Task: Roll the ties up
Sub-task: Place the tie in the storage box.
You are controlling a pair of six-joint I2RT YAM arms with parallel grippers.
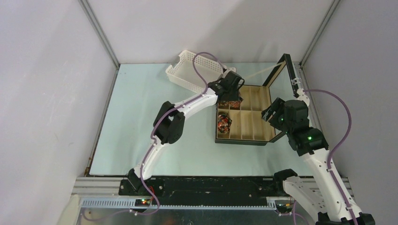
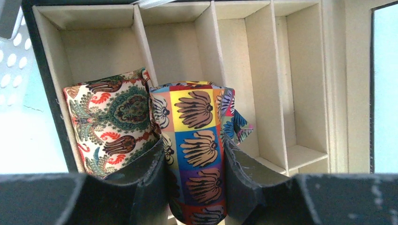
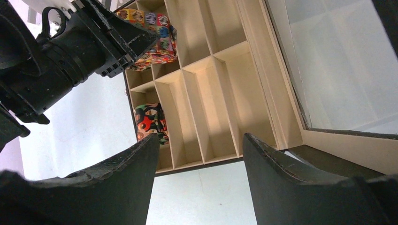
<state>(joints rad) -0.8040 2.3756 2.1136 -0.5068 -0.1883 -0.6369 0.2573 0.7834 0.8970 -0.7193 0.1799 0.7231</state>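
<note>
My left gripper [image 2: 197, 187] pinches a rolled tie [image 2: 195, 124] over the box [image 2: 263, 70], with a paisley coil [image 2: 110, 122] and a third coil [image 3: 150, 121] already stowed, while my right gripper [image 3: 199, 154] hangs spread and empty.

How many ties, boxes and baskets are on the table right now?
Ties: 3 (flower tie, paisley tie, red tie)
Box: 1
Basket: 1
Total: 5
</note>
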